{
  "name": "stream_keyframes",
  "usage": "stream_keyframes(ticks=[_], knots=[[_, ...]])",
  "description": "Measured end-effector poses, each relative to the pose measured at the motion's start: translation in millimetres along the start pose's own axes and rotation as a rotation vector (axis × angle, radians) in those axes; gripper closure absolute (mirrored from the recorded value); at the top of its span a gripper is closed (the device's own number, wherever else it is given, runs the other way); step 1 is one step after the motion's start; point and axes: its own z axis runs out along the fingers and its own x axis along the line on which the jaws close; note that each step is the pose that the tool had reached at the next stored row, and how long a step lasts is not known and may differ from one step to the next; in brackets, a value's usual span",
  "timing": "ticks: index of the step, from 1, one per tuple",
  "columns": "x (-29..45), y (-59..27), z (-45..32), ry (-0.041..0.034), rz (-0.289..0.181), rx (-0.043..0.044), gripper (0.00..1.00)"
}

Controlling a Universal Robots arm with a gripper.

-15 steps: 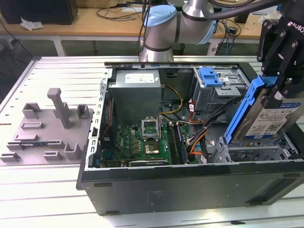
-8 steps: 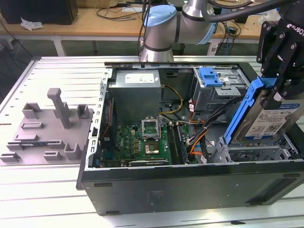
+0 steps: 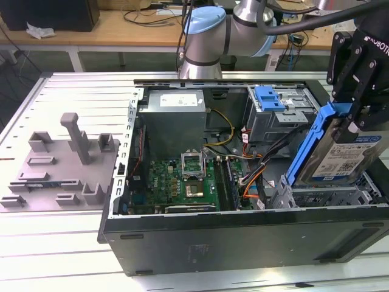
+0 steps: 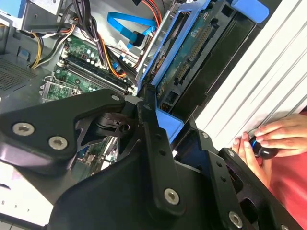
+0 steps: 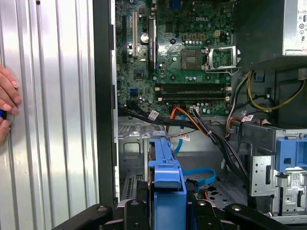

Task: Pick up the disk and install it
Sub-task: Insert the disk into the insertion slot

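The disk (image 3: 351, 153), a silver drive with a white-and-blue label in a bright blue carrier bracket, hangs tilted at the exterior view's right, over the open computer case (image 3: 243, 237). My gripper (image 3: 352, 115) is shut on the disk's upper edge. Its lower end hovers just above the metal drive bay (image 3: 328, 196) at the case's near right corner. In the second wrist view the disk (image 4: 192, 52) shows its circuit-board side beyond my black fingers (image 4: 151, 129). The first wrist view looks along the blue carrier (image 5: 165, 167) down into the case.
Inside the case lie the green motherboard (image 3: 182, 179), a grey power supply box (image 3: 173, 109), bundled cables (image 3: 255, 170) and a drive cage with a small blue latch (image 3: 269, 97). A grey fixture (image 3: 67, 158) sits on the table's left. A person's hand (image 4: 271, 139) rests on the ribbed table beside the case.
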Motion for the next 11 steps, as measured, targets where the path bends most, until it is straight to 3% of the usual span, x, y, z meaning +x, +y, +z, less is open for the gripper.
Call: stream_keyframes(ticks=[11], knots=[[0.6, 0.4, 5.9, -0.0001, 0.0, 0.0, 0.63]])
